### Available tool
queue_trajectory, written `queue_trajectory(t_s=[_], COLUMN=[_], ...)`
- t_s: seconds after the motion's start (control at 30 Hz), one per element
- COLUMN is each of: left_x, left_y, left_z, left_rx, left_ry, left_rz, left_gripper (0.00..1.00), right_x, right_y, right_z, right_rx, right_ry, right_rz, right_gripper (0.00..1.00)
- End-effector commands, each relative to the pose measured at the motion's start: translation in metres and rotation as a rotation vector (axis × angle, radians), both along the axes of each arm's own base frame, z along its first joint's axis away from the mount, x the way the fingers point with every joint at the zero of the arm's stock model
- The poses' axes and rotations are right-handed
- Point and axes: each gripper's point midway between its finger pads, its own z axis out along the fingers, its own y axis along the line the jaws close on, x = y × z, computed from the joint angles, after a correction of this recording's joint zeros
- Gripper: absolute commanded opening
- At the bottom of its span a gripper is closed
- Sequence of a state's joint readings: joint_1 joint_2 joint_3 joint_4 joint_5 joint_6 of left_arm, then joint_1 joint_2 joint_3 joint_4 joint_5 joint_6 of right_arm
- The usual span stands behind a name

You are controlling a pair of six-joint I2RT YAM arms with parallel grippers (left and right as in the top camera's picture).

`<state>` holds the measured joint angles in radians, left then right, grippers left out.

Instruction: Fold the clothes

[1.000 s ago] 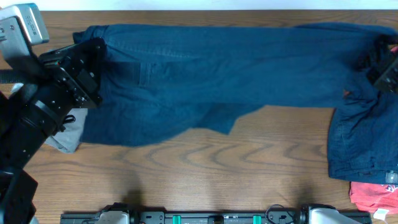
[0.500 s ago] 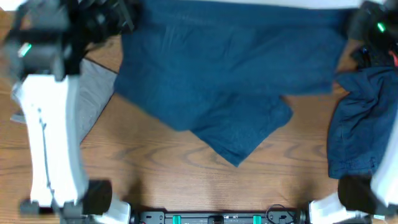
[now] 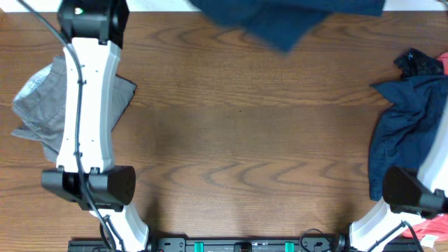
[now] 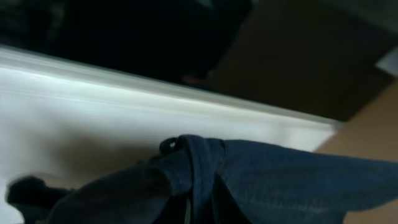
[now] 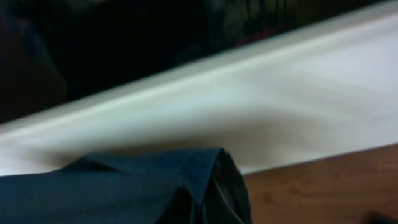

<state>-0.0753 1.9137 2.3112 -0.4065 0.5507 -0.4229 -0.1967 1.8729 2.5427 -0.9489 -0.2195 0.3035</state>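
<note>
A dark navy garment [image 3: 287, 21] hangs at the table's far edge, only its lower part inside the overhead view. In the left wrist view my left gripper [image 4: 199, 210] is shut on a bunched seam of this navy cloth [image 4: 280, 180]. In the right wrist view my right gripper [image 5: 208, 208] is shut on another edge of the same cloth [image 5: 124, 180]. Both grippers are held high at the far side, past the overhead view's top edge. A grey garment [image 3: 38, 105] lies crumpled at the left. A pile of navy clothes [image 3: 406, 133] lies at the right, and a red garment [image 3: 434, 227] shows at the bottom right.
My left arm [image 3: 87, 105] stretches from the near edge to the far left corner, across the grey garment. My right arm's base [image 3: 406, 192] stands at the near right, over the navy pile. Bare wooden tabletop [image 3: 238, 140] lies between them.
Both grippers have carried the navy garment away toward the far edge. It hung spread over the table a second ago and now only its lower tip shows.
</note>
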Motion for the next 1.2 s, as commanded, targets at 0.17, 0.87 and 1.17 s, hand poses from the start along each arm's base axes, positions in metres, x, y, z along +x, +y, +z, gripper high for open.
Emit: queue_trajectory(t_s=[0.17,0.87,1.17], left_x=[-0.045,-0.309,-0.378], left_y=[0.037,0.019,0.03], left_z=[-0.102,-0.395,-0.392], left_rx=[0.118,0.468,0.425], left_ry=[0.48,1.734,1.638], left_rz=[0.085,-0.169,-0.11], left_gripper=[0.06,0.06,0.06], right_x=[-0.075,-0.208,-0.255], right_y=[-0.089,-0.062,-0.046], right_z=[-0.087,-0.329,-0.323], right_rx=[-0.03,0.03,0.098], right_ry=[0.433,1.42,1.325], right_rz=[-0.381,-0.322,-0.325], right_gripper=[0.01,0.01,0.01])
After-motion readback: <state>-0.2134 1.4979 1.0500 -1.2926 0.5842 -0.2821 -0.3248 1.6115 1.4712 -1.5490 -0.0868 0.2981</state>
